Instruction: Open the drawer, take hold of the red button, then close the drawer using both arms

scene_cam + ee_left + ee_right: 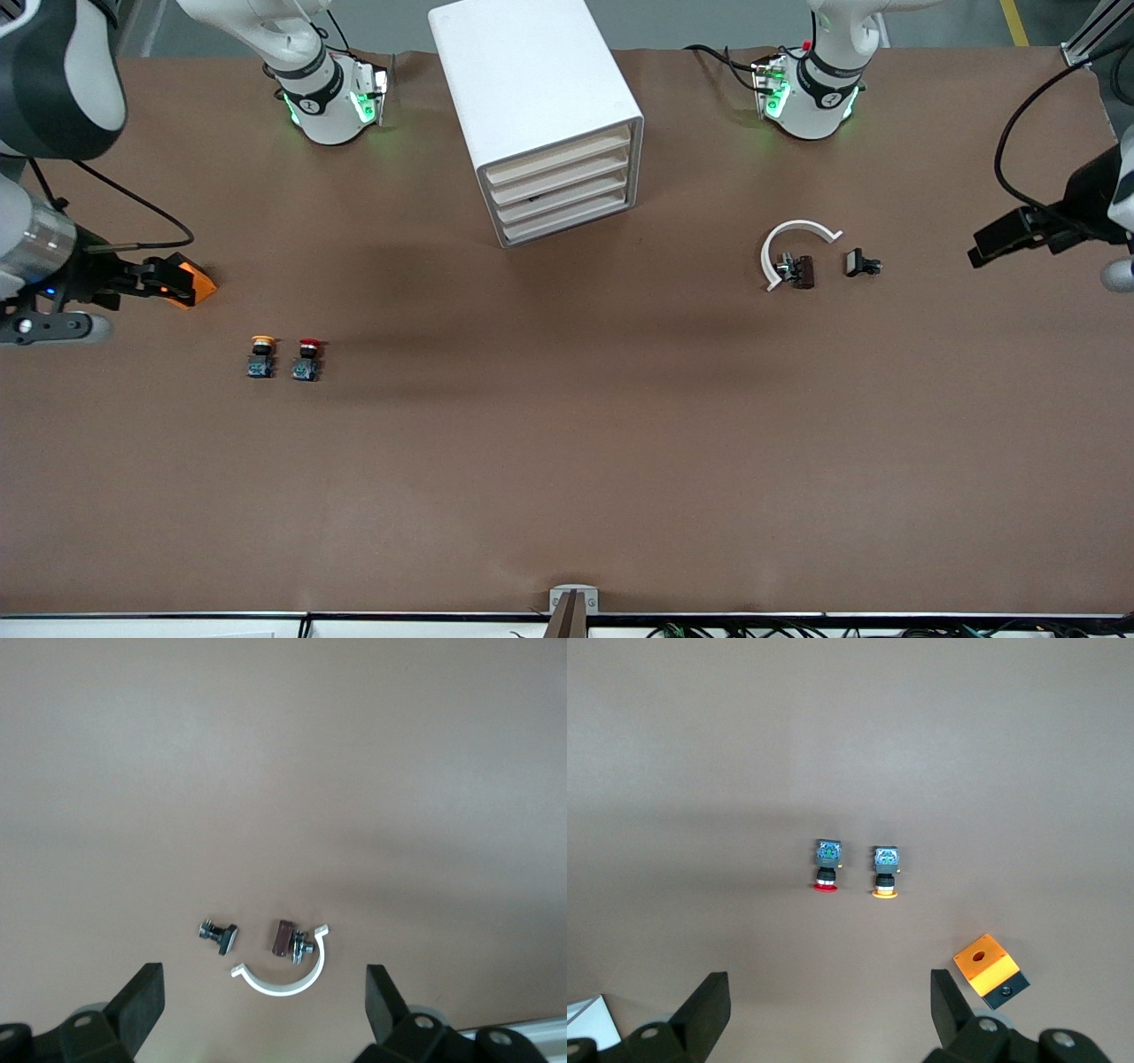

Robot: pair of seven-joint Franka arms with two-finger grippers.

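The white cabinet (532,97) stands between the two arm bases, and all of its stacked beige-fronted drawers (563,190) are pushed in. The red-capped button (306,359) lies on the table toward the right arm's end, nearer the front camera than the cabinet; it also shows in the right wrist view as the red button (826,870). My right gripper (168,276) (829,1010) hangs open and empty over the table by the orange block. At the left arm's end my left gripper (988,244) (263,1003) is open and empty over bare table.
A yellow-orange-capped button (260,356) (885,875) lies right beside the red one. An orange block (193,283) (990,968) sits under the right gripper's fingers. Toward the left arm's end lie a white half-ring clamp (788,244) (288,979), a brown part (802,270) and a black bolt (861,263).
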